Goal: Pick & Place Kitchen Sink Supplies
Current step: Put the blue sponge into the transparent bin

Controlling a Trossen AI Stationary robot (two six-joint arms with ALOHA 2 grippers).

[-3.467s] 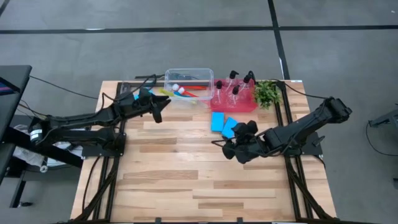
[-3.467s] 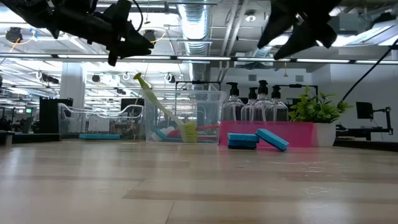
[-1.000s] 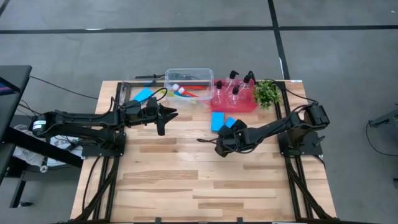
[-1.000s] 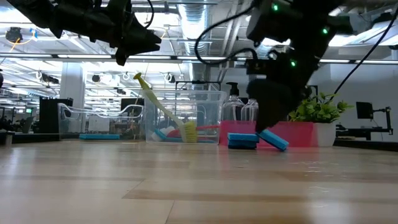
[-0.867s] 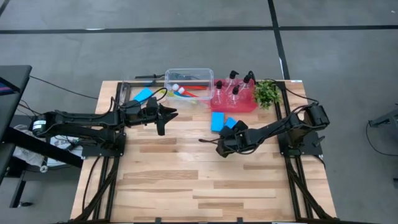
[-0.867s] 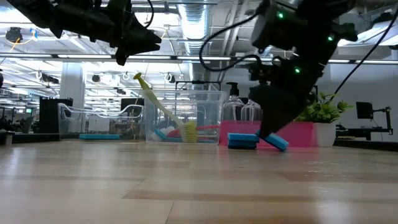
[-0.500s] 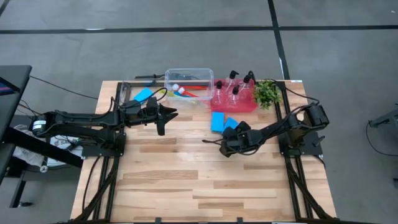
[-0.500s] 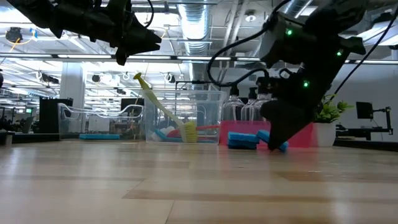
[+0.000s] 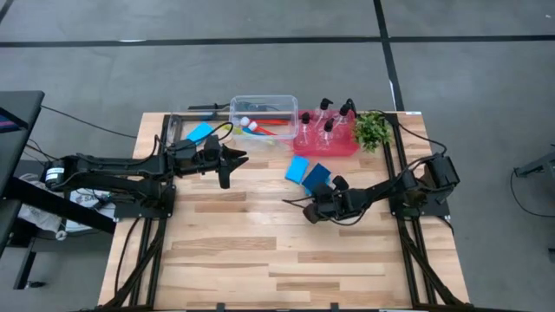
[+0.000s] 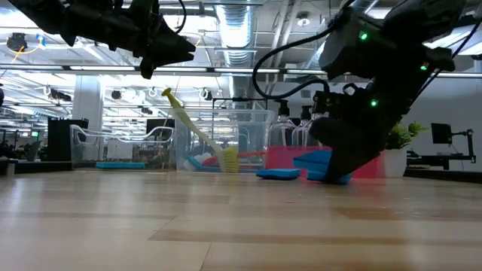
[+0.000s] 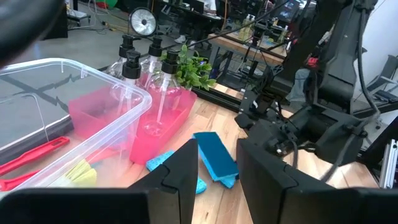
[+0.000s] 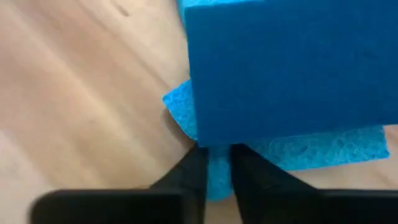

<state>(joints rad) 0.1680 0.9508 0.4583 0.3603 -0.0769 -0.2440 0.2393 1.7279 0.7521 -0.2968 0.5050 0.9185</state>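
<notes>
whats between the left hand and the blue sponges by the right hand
Only bare wood. The high view shows nothing between the left hand and the blue sponges.

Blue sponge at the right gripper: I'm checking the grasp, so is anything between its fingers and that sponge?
Nothing visible. The right gripper has its fingers pinched on the edge of the blue sponge, with another blue sponge beside it.

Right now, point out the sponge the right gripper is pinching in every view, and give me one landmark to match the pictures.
High view: pinched sponge, right of centre, before the red tray.
Low view, lifted, right of centre, before the tray.
Left wrist view, centre, beside the tray.
Right wrist view, fills the picture; right gripper clamps its edge.
Landmark: the red tray, absent from the right wrist view.
</notes>
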